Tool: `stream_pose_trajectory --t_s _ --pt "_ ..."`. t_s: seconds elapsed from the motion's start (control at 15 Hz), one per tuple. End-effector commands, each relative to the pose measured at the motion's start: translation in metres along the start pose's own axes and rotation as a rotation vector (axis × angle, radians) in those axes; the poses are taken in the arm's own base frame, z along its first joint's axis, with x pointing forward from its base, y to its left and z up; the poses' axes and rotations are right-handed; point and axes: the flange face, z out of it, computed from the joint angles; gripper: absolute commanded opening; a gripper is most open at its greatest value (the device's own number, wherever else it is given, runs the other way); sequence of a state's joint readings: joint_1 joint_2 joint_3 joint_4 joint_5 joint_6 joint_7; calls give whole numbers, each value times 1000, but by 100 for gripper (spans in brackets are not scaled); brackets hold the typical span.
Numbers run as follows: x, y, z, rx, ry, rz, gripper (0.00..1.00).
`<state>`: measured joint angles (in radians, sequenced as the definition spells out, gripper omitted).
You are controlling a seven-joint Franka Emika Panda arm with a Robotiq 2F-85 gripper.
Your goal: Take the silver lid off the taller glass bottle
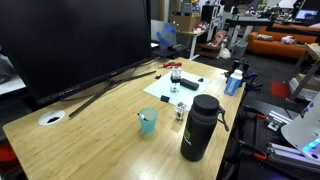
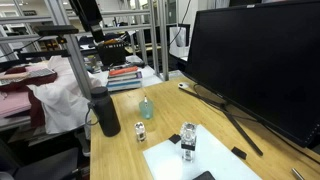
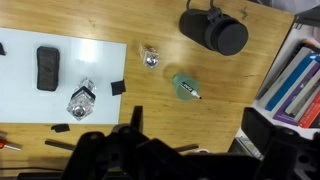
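- My gripper (image 3: 115, 150) shows only as a dark mass along the bottom edge of the wrist view. The jaws stand fully open.
- The gripper hangs above the table (image 1: 90, 140), well apart from every item on it.
- The taller glass bottle (image 2: 188, 143) stands upright on the white sheet (image 2: 225, 160), near the sheet's edge on the cup side. It shows in both exterior views and in the wrist view (image 3: 82, 98).
- The silver lid (image 2: 188, 128) sits on the bottle neck. It is too small to make out any detail.
- In the wrist view a black flat block (image 3: 47, 68) lies on the same sheet, near the bottle but not touching it. A small black piece (image 3: 117, 87) lies just beside the bottle.
- A short glass jar (image 3: 151, 56) stands on bare wood between the sheet and the teal cup (image 3: 186, 88).
- The black flask (image 3: 215, 30) stands upright beyond the cup, well apart from the bottle.
- A large dark monitor (image 1: 80, 40) stands along one side of the table.
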<state>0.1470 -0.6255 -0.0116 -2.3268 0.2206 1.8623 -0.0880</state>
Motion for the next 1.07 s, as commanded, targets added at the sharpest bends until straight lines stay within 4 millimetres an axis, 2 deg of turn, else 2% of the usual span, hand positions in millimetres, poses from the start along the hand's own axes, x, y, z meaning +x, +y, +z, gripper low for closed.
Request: stream_pose_trajectory --t_s 0.0,0.27,1.0 --pt "0 0 -1 0 -1 0 100" --pt "11 16 13 -42 20 68 100" --pt "46 79 112 -133 -70 267 100"
